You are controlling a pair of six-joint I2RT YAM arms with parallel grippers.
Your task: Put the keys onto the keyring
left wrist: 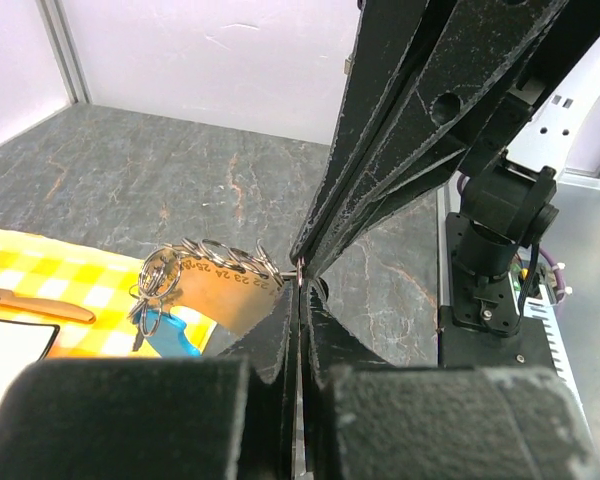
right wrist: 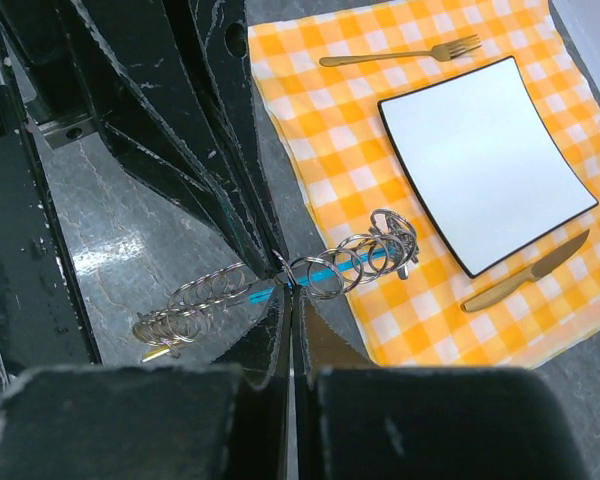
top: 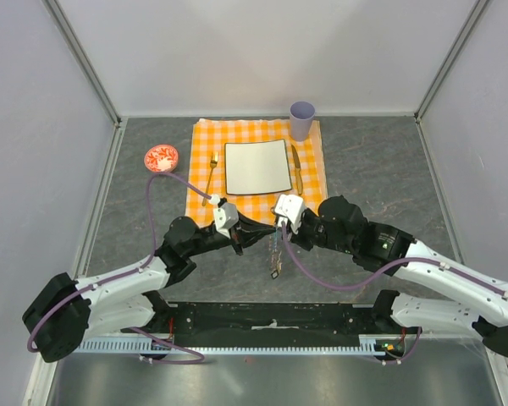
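Jaws of the left gripper (top: 262, 230) are pressed together on the wire of the keyring (top: 274, 247), which hangs in the air between the two arms, in front of the near edge of the orange checked cloth (top: 201, 137). In the left wrist view the bunch of silvery rings (left wrist: 215, 258) sits just left of the fingertips, with the turquoise tag (left wrist: 175, 335) below it. From the other side the right gripper (top: 278, 227) meets it tip to tip, its jaws likewise closed and pinching the same wire. From the right wrist, the rings spread to either side of the pinch. The keys (top: 275, 272) dangle beneath both grippers. A brown tag (left wrist: 225, 295) among the rings carries a row of small printed numbers in the twenties, with 22 and 23 legible. No other writing can be read.
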